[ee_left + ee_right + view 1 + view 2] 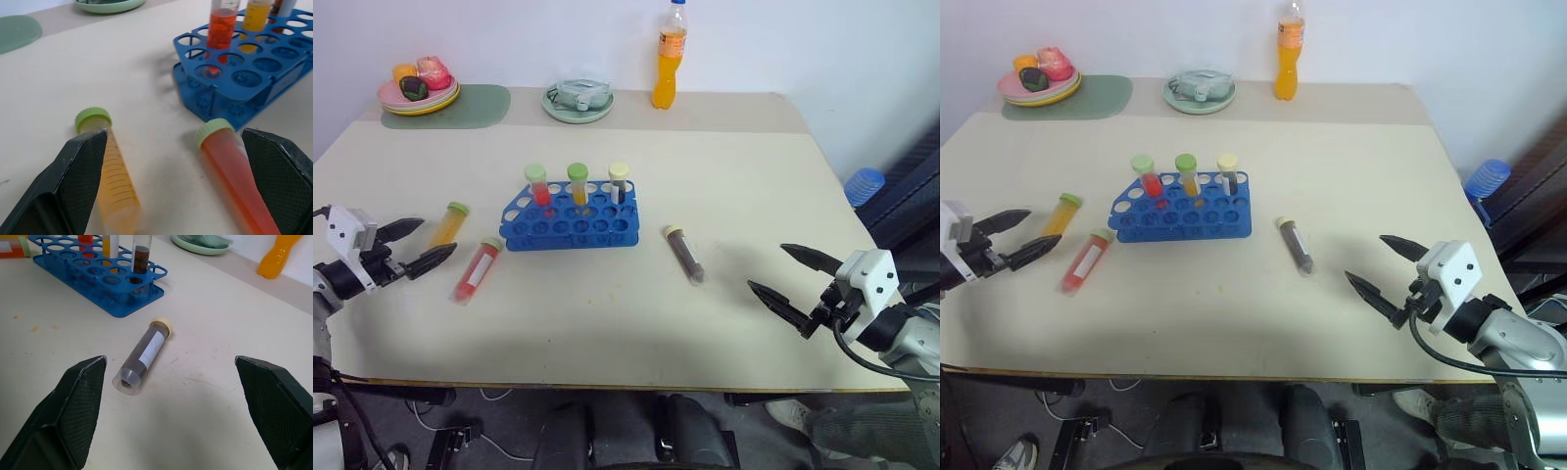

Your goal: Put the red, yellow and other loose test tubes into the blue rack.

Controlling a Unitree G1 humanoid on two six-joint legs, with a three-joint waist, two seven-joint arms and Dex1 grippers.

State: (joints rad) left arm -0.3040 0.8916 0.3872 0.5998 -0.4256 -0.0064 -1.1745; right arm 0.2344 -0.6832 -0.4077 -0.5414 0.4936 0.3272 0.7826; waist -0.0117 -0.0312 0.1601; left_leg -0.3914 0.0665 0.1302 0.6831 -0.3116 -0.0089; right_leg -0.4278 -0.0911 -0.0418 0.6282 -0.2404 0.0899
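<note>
You're at the very start of the pick-up here: three tubes lie flat on the table (724, 176), none in hand. Your left gripper (417, 245) hangs over the left part of the table, fingers spread as wide as they go and holding nothing, aimed at the yellow tube (448, 224) and the red tube (477, 271), which lie side by side just left of the blue rack (570, 224). Your right gripper (793, 283) is likewise wide open and empty, with the brown tube (685, 255) near it, to the right of the rack. The rack already has three tubes standing in its back row. Next, I'd say, you bring one gripper down across a lying tube, close on its middle, then tip it upright over a free hole.
</note>
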